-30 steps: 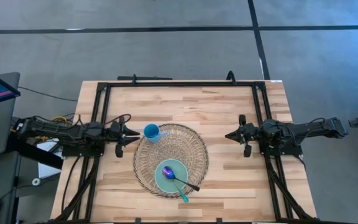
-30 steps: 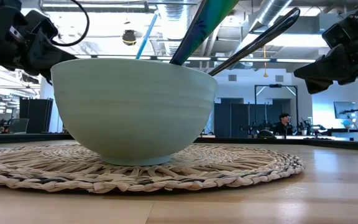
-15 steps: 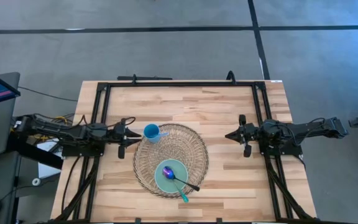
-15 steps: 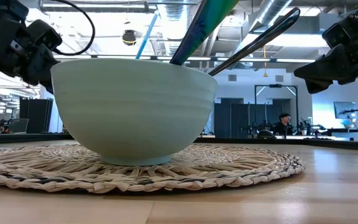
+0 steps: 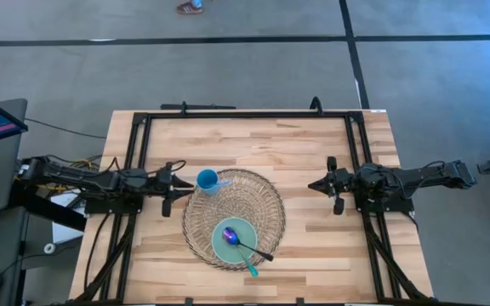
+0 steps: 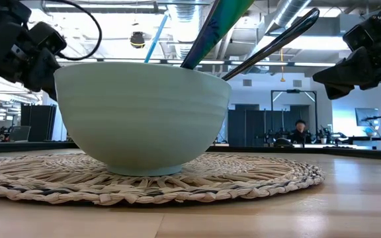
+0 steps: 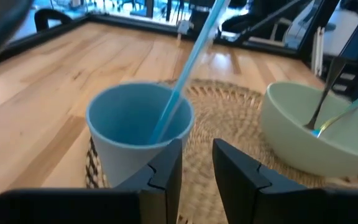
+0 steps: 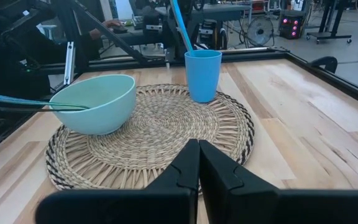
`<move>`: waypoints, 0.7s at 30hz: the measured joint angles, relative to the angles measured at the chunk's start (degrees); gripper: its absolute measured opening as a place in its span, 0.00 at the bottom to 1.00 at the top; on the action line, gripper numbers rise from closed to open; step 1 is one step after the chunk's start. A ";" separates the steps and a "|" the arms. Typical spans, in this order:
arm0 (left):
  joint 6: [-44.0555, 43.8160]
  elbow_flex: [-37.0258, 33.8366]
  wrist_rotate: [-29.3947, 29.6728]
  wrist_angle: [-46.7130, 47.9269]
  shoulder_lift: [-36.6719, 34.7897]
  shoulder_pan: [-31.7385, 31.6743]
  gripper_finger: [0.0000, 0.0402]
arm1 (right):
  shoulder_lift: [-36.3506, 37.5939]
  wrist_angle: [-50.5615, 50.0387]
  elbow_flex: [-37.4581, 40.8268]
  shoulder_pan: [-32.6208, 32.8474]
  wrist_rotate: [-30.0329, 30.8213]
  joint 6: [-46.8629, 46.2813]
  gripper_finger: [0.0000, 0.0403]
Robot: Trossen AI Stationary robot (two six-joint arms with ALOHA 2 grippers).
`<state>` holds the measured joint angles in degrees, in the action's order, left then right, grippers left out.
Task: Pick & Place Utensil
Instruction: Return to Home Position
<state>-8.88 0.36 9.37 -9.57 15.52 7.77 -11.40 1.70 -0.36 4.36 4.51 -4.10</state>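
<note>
A pale green bowl (image 5: pixel 227 247) stands on the near part of a round woven mat (image 5: pixel 259 202). A dark-handled spoon (image 5: pixel 251 248) and a teal-handled utensil (image 5: pixel 250 269) rest in the bowl, with their handles leaning over its rim. A blue cup (image 5: pixel 207 180) holding a blue straw (image 7: pixel 191 68) stands on the mat's far-left rim. My left gripper (image 5: pixel 185 181) hovers just left of the cup, slightly open and empty. My right gripper (image 5: pixel 313 184) waits to the right of the mat, shut.
A black frame (image 5: pixel 245 114) runs along the far edge and both sides of the wooden table. Bare wood lies between the mat and my right gripper, and beyond the mat toward the far edge. A person (image 6: pixel 301 127) sits far off in the room.
My left gripper has moved down a little, just left of the blue cup. The cup, bowl and utensils have stayed where they were.
</note>
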 joint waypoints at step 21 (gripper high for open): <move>-0.01 0.00 -0.01 -0.38 -11.50 0.00 0.23 | 0.00 -0.01 0.00 -0.01 0.00 0.00 0.00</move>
<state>-8.89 0.36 9.36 -9.95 4.01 7.77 -11.40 1.69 -0.36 4.35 4.51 -4.10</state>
